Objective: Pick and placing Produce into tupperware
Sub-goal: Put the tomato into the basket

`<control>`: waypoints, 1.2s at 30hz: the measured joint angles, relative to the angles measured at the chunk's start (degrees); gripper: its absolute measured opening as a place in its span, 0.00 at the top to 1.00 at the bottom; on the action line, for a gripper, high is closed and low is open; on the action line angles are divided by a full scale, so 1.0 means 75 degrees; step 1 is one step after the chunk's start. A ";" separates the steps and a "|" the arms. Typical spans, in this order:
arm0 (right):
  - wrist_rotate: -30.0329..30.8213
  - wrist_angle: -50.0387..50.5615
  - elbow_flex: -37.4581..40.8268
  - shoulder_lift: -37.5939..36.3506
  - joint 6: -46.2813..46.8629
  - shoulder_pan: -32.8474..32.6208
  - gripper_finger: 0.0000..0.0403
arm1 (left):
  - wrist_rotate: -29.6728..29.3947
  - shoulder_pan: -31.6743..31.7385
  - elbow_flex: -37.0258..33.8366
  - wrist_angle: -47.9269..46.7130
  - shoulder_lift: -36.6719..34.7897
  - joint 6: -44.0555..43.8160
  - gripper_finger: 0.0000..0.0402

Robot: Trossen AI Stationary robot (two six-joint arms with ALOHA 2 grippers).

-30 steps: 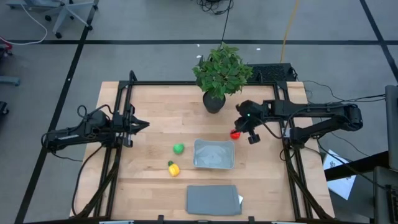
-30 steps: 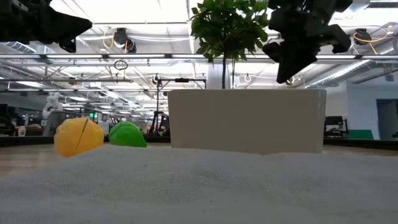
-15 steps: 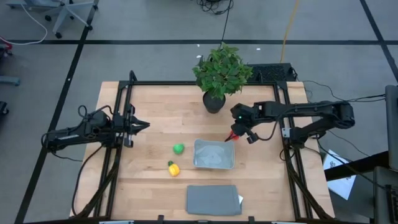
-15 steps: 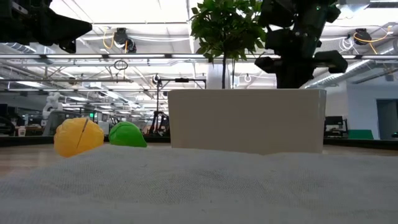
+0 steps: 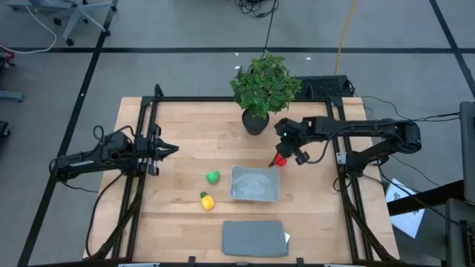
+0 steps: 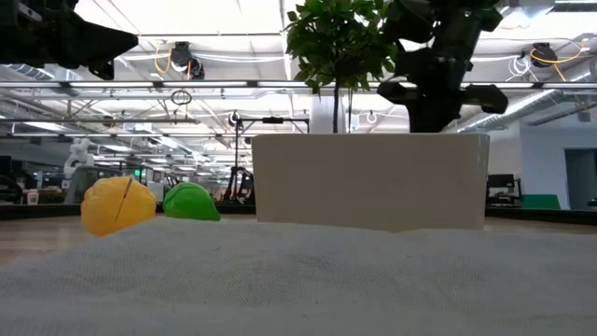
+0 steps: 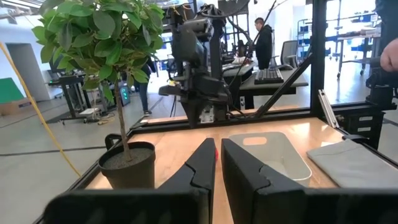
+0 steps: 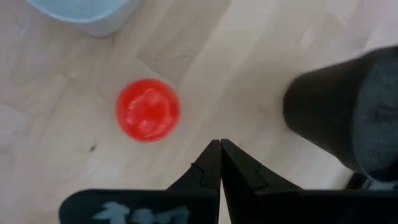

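The round red produce [image 5: 280,159] [image 8: 148,109] lies on the wooden table just off the tupperware's [image 5: 256,183] far right corner. My right gripper [image 5: 288,148] [image 8: 221,144] hovers shut above the table beside the red piece, pointing steeply down and clear of it. The green piece [image 5: 213,176] [image 6: 191,201] and the yellow piece [image 5: 207,201] [image 6: 117,205] rest on the table left of the tupperware [image 6: 368,182]. My left gripper [image 5: 172,148] [image 7: 218,146] waits shut and level at the table's left, holding nothing.
A potted plant [image 5: 260,89] stands at the far middle, its dark pot [image 8: 348,112] close to my right gripper. A flat grey rectangle [image 5: 254,238] lies near the front edge. Black frame rails [image 5: 148,170] run along both sides. A person [image 7: 264,40] stands beyond the table.
My right gripper has shifted a little toward the table's left edge and sunk slightly, rolling its wrist, and has stayed shut. The red piece lies where it was.
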State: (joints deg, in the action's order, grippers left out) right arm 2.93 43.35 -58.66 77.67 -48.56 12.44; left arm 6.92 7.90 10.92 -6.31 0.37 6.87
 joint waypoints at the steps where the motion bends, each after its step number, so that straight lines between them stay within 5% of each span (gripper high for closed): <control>1: -0.0010 0.0016 -0.0026 0.0000 0.0000 0.0042 1.00 | 0.0000 0.0000 0.0000 0.0000 -0.0001 0.0000 0.92; 18: -0.0885 0.0062 -0.0037 0.0000 0.0022 0.0080 0.94 | -0.0001 0.0000 0.0000 -0.0003 0.0001 -0.0003 0.92; 23: -0.1081 0.0202 -0.0037 0.0000 -0.0016 0.0080 0.78 | -0.0003 0.0000 0.0000 -0.0092 -0.0001 -0.0003 0.92; 36: -0.1307 -0.0140 0.0060 0.0003 0.1103 0.0080 0.19 | -0.0003 0.0000 0.0000 -0.0221 0.0000 -0.0020 0.92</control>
State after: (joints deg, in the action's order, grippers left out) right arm -6.87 42.30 -58.21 77.69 -40.28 13.04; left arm 6.90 7.90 10.92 -7.97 0.37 6.72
